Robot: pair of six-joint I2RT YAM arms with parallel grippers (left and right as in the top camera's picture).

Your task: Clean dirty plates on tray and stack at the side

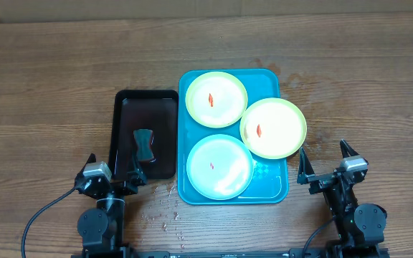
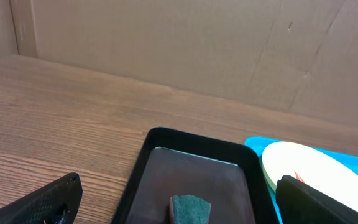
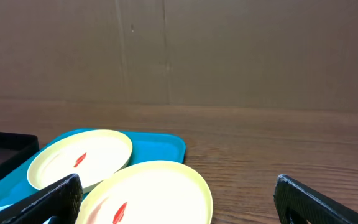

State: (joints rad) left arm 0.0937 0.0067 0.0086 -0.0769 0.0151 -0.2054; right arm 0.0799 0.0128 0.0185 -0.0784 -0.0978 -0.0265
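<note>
Plates (image 1: 216, 99), three in all, round, shallow and smooth, lie on the turquoise plastic tray (image 1: 271, 188), a rounded-corner rectangle with a raised rim, mid-table. Two are pale yellow-green: one sits at the far left, and the right plate (image 1: 273, 128) overhangs the tray's right rim. The mint-white plate (image 1: 219, 166) sits nearest the arms. Each carries one small red smear at its centre. Just left lies one narrower black tray (image 1: 149, 100) holding a single dark sponge (image 1: 144, 145) with a green top. A few droplets (image 1: 167, 208) wet the wood-grain table (image 1: 49, 86). The left gripper (image 1: 115, 165) and right gripper (image 1: 324, 152) sit low, fingers spread wide, empty
</note>
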